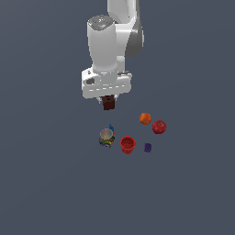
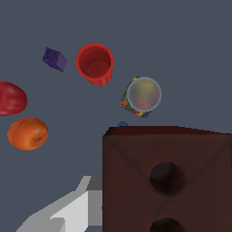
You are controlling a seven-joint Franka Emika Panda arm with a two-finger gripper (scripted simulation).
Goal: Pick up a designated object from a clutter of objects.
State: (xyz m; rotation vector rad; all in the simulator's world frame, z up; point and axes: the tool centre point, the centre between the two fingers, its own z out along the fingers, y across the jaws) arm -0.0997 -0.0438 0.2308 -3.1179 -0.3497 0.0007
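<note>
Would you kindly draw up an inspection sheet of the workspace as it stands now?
Surface: plain dark grey floor.
Job's thing: brown block, lifted above the floor.
Clutter: orange ball, red apple, red cup upright, multicoloured can upright, purple piece, all apart.
Gripper: gripper, jaws shut on the block.
Cables: nothing seen.
Surroundings: nothing seen.
</note>
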